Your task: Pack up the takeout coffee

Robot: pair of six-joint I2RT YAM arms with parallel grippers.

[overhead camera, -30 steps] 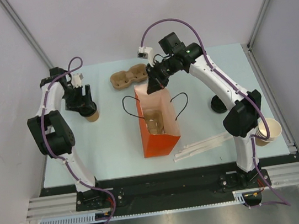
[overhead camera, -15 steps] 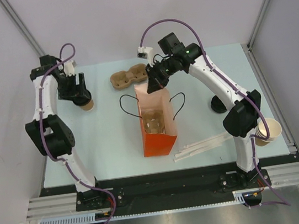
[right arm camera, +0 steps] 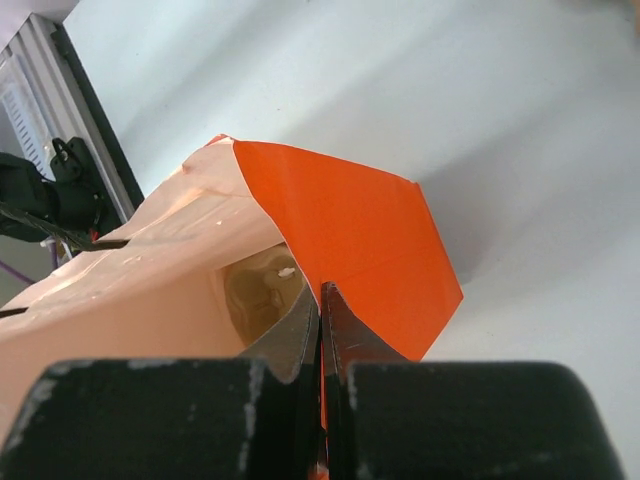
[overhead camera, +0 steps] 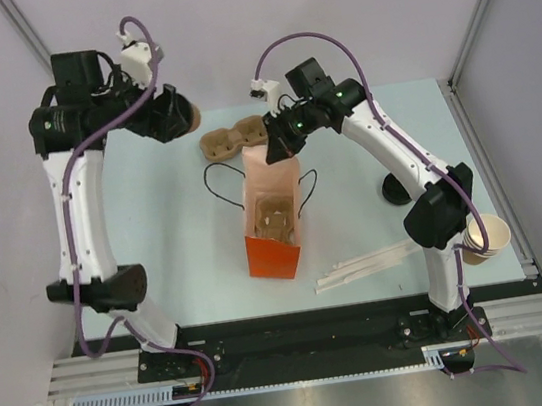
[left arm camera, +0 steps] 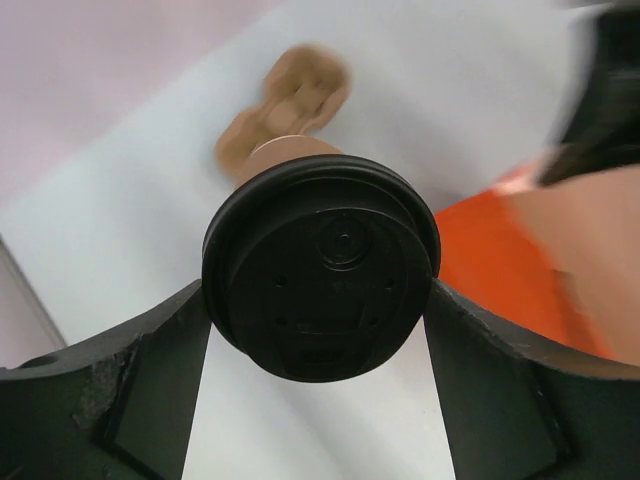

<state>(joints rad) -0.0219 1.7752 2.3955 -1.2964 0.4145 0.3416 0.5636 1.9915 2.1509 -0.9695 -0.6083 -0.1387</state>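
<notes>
At the near right edge of the bench, a stack of lidless tan paper cups sits beside the right arm, with a few long pale sticks lying just left of it. Farther in, an orange paper bag stands open, with a tan cardboard insert inside it. A loose black lid lies well to the bag's right. The right end effector is pressed together on the bag's far rim. Beyond it lies a brown cup carrier. Farthest, at the far left, the left end effector clamps the takeout coffee by its black lid, tipped sideways and clear of the bench.
</notes>
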